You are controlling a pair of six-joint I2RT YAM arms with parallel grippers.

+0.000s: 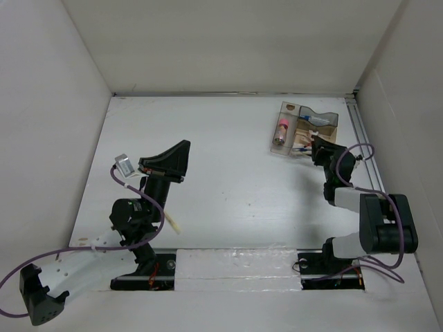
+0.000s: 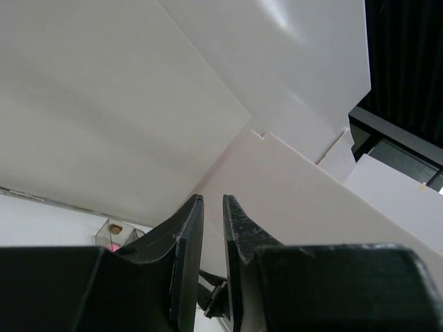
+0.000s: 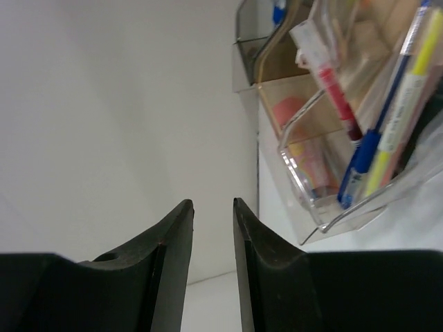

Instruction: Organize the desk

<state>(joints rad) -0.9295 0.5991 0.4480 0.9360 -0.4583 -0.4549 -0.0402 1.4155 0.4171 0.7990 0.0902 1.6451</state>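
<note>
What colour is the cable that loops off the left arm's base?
Purple; the cable shows best in the top external view.

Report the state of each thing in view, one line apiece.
left gripper, slightly open, empty, aimed upward
right gripper, open, empty, beside the tray
clear tray, upright, holding items
blue pen, in the tray
yellow pen, in the tray
pink tube, lying in the tray

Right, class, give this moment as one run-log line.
left gripper: open, empty | right gripper: open, empty, beside clear compartment tray | tray holds blue pen, yellow pen
</note>
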